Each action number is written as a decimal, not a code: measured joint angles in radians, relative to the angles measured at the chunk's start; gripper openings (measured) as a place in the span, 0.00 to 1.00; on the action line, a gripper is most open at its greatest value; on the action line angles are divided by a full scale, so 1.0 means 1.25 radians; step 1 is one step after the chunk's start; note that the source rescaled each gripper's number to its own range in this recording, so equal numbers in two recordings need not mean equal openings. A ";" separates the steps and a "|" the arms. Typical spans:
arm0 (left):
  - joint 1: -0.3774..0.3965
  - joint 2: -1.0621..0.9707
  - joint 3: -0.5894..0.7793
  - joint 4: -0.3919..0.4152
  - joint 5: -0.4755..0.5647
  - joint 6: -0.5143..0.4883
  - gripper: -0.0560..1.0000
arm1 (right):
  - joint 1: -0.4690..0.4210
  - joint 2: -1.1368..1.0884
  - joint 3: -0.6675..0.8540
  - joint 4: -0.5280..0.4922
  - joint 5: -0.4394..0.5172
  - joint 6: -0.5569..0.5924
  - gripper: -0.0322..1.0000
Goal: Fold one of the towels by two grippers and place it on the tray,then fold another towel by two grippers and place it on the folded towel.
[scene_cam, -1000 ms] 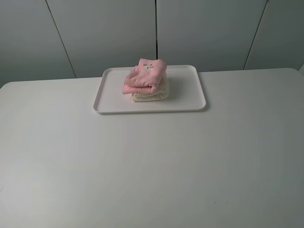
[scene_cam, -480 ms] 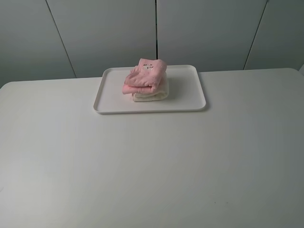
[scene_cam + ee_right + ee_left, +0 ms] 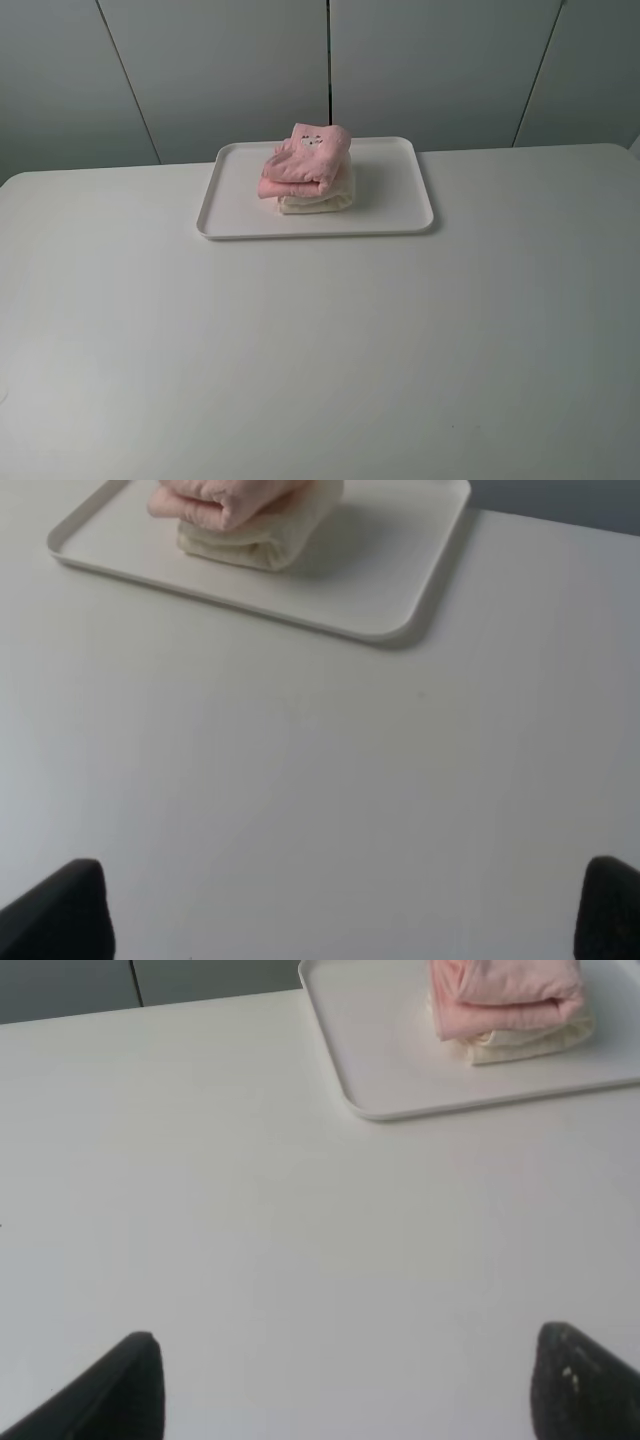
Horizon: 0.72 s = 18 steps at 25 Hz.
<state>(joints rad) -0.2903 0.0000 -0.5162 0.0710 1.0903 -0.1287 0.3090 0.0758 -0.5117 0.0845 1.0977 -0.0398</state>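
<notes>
On the white tray (image 3: pixel 390 190) at the back middle of the table lies the folded cream-white towel (image 3: pixel 318 200), and the folded pink towel (image 3: pixel 305 160) with its cartoon patch rests on top of it. Neither arm shows in the high view. In the left wrist view the left gripper (image 3: pixel 350 1385) is open over bare table, well short of the tray (image 3: pixel 380 1070), pink towel (image 3: pixel 505 990) and cream towel (image 3: pixel 530 1042). The right gripper (image 3: pixel 345 910) is open too, above bare table, away from the tray (image 3: pixel 380 570) and the stacked pink towel (image 3: pixel 230 495) and cream towel (image 3: pixel 260 535).
A white table (image 3: pixel 300 350) fills the scene, with grey wall panels (image 3: pixel 220 70) behind its far edge. The tray sits near that far edge.
</notes>
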 joint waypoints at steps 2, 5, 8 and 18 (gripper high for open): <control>0.000 0.000 0.000 0.000 0.000 0.000 0.96 | 0.000 0.000 0.000 -0.003 0.000 0.004 1.00; 0.000 0.000 0.000 0.000 0.000 0.000 0.96 | 0.000 0.000 0.000 -0.011 0.000 0.005 1.00; 0.000 0.000 0.002 0.000 0.000 0.000 0.96 | 0.000 0.000 0.000 -0.011 0.000 0.007 1.00; 0.016 0.000 0.002 0.000 0.000 0.000 0.96 | -0.016 0.000 0.000 -0.011 0.000 0.010 1.00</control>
<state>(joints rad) -0.2709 0.0000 -0.5143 0.0710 1.0897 -0.1287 0.2891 0.0758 -0.5117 0.0709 1.0977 -0.0271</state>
